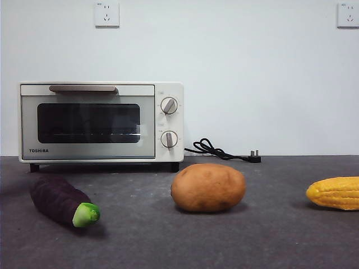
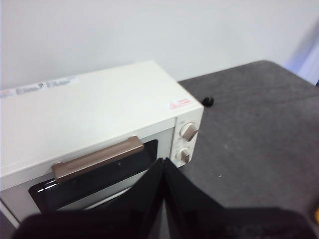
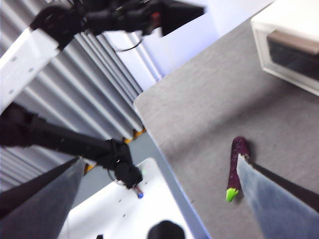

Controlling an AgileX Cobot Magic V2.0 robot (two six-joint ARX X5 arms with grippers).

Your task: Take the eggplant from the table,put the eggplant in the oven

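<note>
The dark purple eggplant point(image 1: 60, 201) lies on the grey table point(image 1: 168, 241) at the front left, its green stem cap pointing to the front right. Behind it stands the cream-white oven point(image 1: 101, 122) with its glass door closed. My left gripper point(image 2: 163, 164) is shut with nothing in it, held high in front of the oven point(image 2: 99, 112). High up and pointing toward the table's left end, my right gripper point(image 3: 160, 160) is open, and the eggplant point(image 3: 238, 164) shows far below beside one jaw. Neither gripper appears in the front view.
A brown potato point(image 1: 208, 187) sits mid-table and a yellow corn cob point(image 1: 335, 193) at the right edge. A black power cord with plug point(image 1: 224, 151) lies behind the potato by the wall. The table's left edge point(image 3: 149, 129) drops to the floor.
</note>
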